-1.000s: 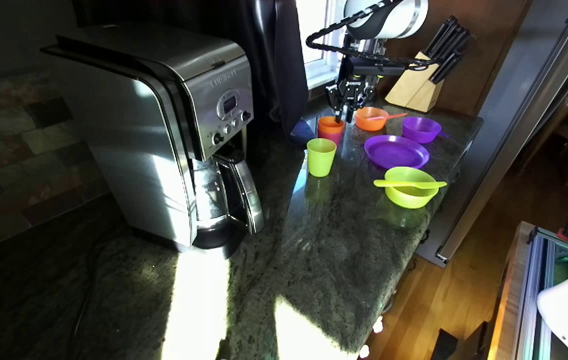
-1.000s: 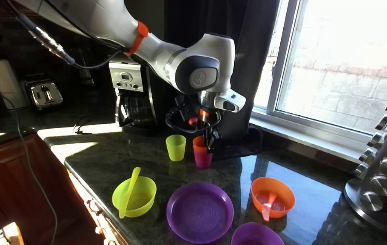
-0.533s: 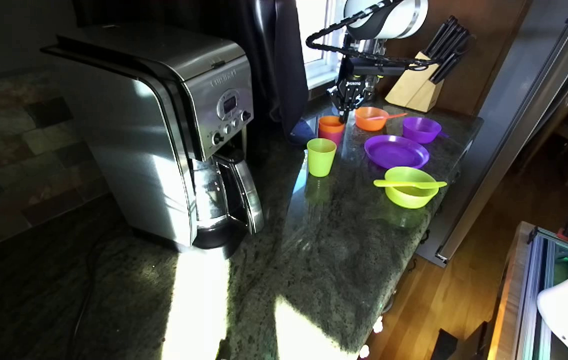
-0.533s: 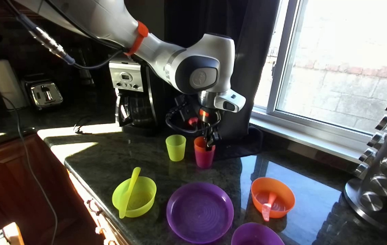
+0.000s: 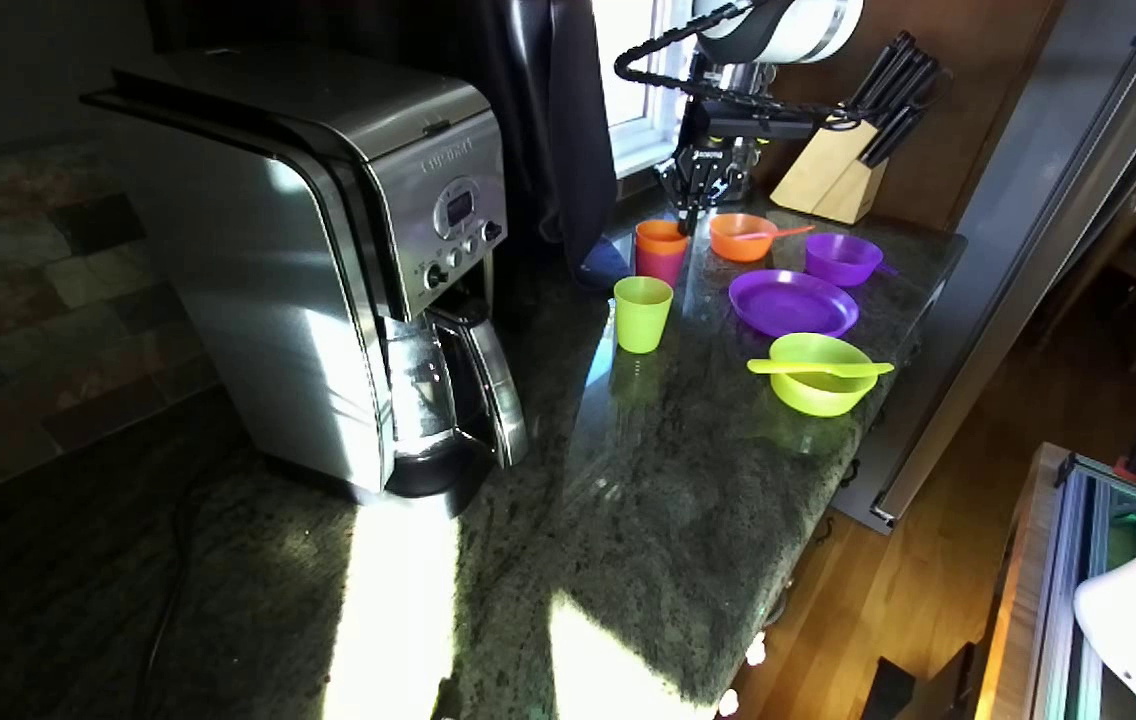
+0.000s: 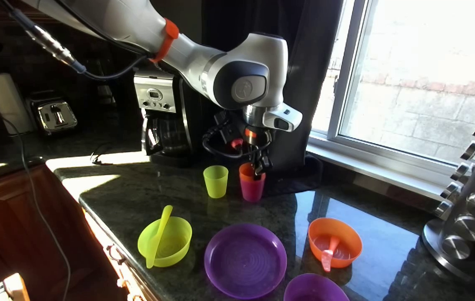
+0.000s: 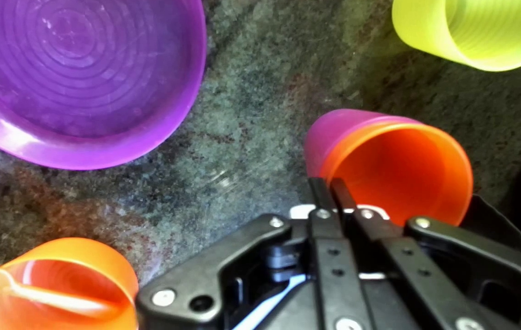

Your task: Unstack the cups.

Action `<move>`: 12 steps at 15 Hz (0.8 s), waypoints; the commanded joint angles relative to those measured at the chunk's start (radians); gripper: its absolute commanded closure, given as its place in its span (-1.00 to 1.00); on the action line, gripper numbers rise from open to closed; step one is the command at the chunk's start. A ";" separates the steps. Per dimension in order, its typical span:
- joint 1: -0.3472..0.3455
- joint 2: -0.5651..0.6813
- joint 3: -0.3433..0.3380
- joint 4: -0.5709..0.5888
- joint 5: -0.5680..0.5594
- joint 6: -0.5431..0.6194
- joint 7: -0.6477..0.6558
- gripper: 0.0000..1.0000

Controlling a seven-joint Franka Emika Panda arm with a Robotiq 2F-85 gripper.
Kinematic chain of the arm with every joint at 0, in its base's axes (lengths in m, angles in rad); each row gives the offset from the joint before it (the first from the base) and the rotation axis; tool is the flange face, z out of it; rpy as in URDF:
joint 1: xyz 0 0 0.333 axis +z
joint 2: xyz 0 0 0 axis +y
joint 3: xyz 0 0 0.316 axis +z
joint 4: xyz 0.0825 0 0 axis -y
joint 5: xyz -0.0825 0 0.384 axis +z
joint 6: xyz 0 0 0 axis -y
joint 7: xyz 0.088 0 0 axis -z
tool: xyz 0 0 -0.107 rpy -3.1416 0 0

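My jaws pinch the rim of the orange cup, nested in the pink cup, right of the green cup in an exterior view. Unnesting seems in hand; next I must lift orange free of pink.

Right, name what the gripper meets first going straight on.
The stone countertop, probably: the gripper points down, clamped on the orange cup, and the pink cup around that would touch first. Any gap is unclear.
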 commanded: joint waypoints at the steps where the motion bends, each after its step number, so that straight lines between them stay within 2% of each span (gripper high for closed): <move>1: 0.001 -0.031 0.001 -0.028 0.005 0.024 -0.012 0.98; 4: 0.002 -0.031 0.000 -0.027 0.000 0.023 -0.009 0.98; 5: 0.003 -0.030 0.000 -0.026 -0.002 0.023 -0.007 0.86; 6: 0.003 -0.028 0.000 -0.025 -0.003 0.022 -0.007 0.97; 7: 0.003 -0.026 0.000 -0.024 -0.003 0.021 -0.007 0.93; 8: 0.003 -0.026 0.000 -0.024 -0.003 0.021 -0.007 0.98; 12: 0.003 -0.027 0.000 -0.025 -0.004 0.023 -0.007 1.00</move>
